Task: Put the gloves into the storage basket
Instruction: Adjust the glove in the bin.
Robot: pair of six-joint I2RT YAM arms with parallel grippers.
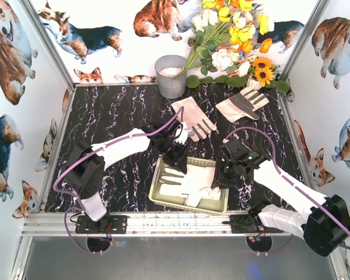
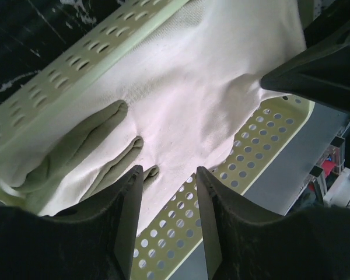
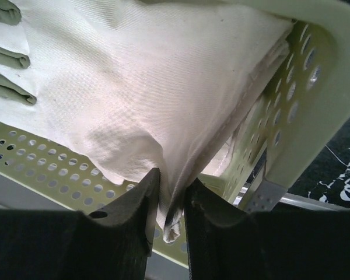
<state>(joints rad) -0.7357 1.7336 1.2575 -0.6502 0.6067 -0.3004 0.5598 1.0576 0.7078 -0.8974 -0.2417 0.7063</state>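
The glove (image 1: 189, 182) I'm working lies flat in the basket (image 1: 161, 203). Its grey-green finger ends point toward my left jaws and its cuff toward my right ones. My right gripper (image 3: 170, 201) is pinched on a fold at the cuff edge. The cloth is squeezed between both jaws, and a small tail of it hangs just below them. I judge the pinch is there to settle the cuff down inside the basket wall, which stands just beside those jaws. My left gripper (image 2: 168, 210) hovers with its jaws apart and grips nothing. The glove's finger ends lie just ahead of the gap, with the perforated side wall by it.

Beyond both sets of jaws, a second glove (image 1: 195, 119) and a third glove (image 1: 242, 105) lie on the table (image 1: 116, 116), well apart from the basket, so the job isn't finished. A bucket (image 1: 171, 79) and flowers (image 1: 233, 35) stand behind them.
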